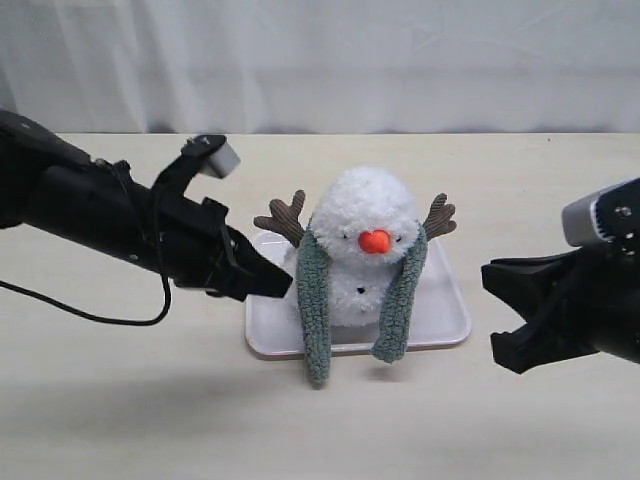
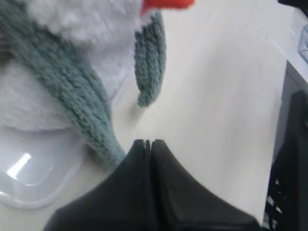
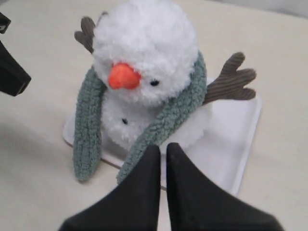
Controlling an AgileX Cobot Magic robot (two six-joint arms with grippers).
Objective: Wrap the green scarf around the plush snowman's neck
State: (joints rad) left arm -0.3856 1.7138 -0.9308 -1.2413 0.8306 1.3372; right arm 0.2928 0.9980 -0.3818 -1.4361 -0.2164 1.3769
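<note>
The pale table [image 1: 120, 400] carries everything, and each place below is given from the plush snowman [image 1: 365, 215]. The left gripper [image 1: 280, 285] lies close beside the snowman on the left arm's side. Its jaws are pressed tight together and grip nothing, as the left wrist view shows plainly. The right gripper [image 1: 495, 310] stands well off on the other side, fingers drawn together with only a slit between them, likewise empty. Under the snowman sits a white tray [image 1: 445, 320], on which it stands upright. The green scarf [image 1: 318, 300] passes behind the snowman's neck [image 1: 345, 265] and falls down its front in two uncrossed strands. The strand on the left arm's side trails past the tray's front rim, while the other ends about at that rim. By my reading the draping is done, and what is left, if a true wrap is wanted, is to cross one strand over the front. That calls for opening a gripper, pinching a strand near its free end, and carrying it across gently, since a light toy could tip or slide.
</note>
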